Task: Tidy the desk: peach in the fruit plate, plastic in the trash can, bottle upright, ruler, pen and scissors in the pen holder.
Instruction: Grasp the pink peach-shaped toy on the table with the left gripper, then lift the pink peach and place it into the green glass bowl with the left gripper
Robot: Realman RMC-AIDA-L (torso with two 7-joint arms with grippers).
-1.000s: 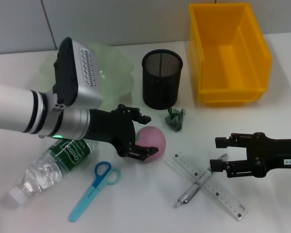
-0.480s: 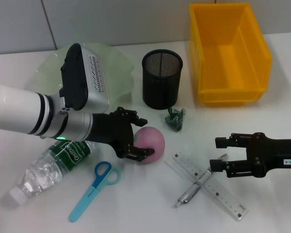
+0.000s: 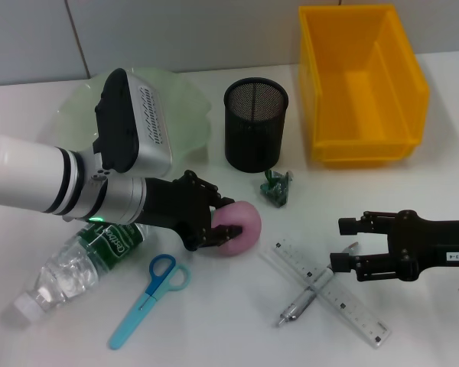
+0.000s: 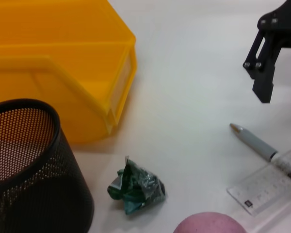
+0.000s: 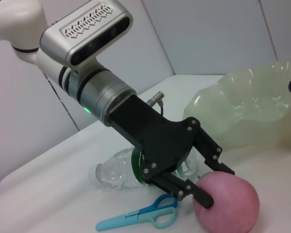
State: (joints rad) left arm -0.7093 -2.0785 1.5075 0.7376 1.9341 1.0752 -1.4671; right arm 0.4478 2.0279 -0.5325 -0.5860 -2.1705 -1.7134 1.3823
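- White and smooth, the desk (image 3: 237, 321) carries the clutter; the pink peach (image 3: 240, 228) sits near its middle.
- Left gripper (image 3: 214, 223) has its black fingers (image 5: 204, 198) pinching the peach, so the grasp seems the step in hand.
- Next, I judge, it needs a lift toward the ruffled, translucent green fruit plate (image 3: 180, 122) by the far edge.
- Right gripper (image 3: 352, 245) hovers spread above the clear ruler (image 3: 344, 302) and grey pen (image 3: 306, 297).

Left gripper (image 5: 214, 180) at the peach (image 5: 228, 204).
Both fingers touch the peach; scissors (image 5: 140, 213) beside it, bottle (image 5: 119, 172) and fruit plate (image 5: 242, 109) behind.
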